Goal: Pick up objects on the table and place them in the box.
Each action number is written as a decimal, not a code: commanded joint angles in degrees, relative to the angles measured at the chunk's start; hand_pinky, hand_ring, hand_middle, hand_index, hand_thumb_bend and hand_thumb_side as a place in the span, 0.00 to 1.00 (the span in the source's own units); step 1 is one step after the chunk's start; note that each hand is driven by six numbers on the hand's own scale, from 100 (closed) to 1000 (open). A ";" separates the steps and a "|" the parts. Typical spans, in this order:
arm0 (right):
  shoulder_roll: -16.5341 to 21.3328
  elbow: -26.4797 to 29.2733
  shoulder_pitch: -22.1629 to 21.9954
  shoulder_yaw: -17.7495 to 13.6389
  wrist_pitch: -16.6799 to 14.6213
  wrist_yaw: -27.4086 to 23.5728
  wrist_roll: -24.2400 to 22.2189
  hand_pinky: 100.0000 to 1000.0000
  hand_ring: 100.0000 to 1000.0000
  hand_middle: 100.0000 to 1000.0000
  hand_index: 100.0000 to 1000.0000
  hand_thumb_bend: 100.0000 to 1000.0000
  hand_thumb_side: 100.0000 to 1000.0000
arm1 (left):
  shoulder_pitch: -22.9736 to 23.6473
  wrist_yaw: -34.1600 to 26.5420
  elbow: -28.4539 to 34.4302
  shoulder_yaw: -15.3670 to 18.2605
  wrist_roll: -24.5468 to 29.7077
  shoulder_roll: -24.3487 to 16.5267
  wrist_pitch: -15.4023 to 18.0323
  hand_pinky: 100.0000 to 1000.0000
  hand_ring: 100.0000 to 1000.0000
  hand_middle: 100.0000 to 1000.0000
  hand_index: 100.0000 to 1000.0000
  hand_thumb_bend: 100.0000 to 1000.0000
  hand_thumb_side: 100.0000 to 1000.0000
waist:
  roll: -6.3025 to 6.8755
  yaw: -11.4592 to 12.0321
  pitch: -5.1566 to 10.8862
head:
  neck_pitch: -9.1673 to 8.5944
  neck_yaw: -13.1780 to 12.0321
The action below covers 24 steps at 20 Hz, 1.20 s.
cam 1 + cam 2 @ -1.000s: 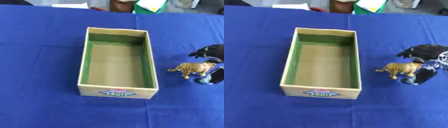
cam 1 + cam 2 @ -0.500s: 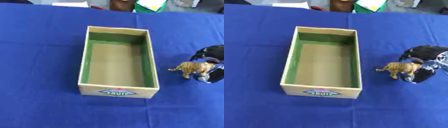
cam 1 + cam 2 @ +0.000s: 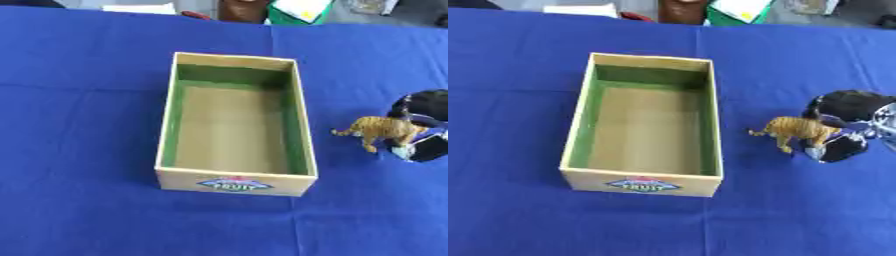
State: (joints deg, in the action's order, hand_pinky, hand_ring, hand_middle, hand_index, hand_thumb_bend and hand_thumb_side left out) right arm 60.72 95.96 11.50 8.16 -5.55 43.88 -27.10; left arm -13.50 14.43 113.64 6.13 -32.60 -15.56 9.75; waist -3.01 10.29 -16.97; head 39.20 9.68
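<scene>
Black right hand [image 3: 843,125] curls around the toy tiger [image 3: 796,131] at right, beside the box [image 3: 647,183] on blue cloth [image 3: 509,75].

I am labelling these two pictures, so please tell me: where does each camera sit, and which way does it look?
Left eye view: in the robot's head, looking down at the box on the blue table; the right robot hand shows at the right edge.
Right eye view: beside it, same downward look; more of that hand shows, around the toy tiger.
Both share box, tiger, hand and table.
</scene>
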 commanded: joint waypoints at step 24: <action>5.09 12.24 14.05 -4.19 8.80 -2.06 14.84 0.75 0.64 0.35 0.43 0.00 0.46 | -0.19 0.24 0.95 0.06 0.37 -0.67 0.05 0.44 0.51 0.48 0.65 0.00 0.40 | -0.29 0.25 1.59 | -0.04 0.57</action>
State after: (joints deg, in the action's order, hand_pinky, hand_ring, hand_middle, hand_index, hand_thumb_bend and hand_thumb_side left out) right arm 62.81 106.63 24.62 4.74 3.24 41.23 -12.03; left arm -13.48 14.61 113.64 6.14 -32.48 -15.55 9.74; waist -3.36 10.60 -16.60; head 39.20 10.01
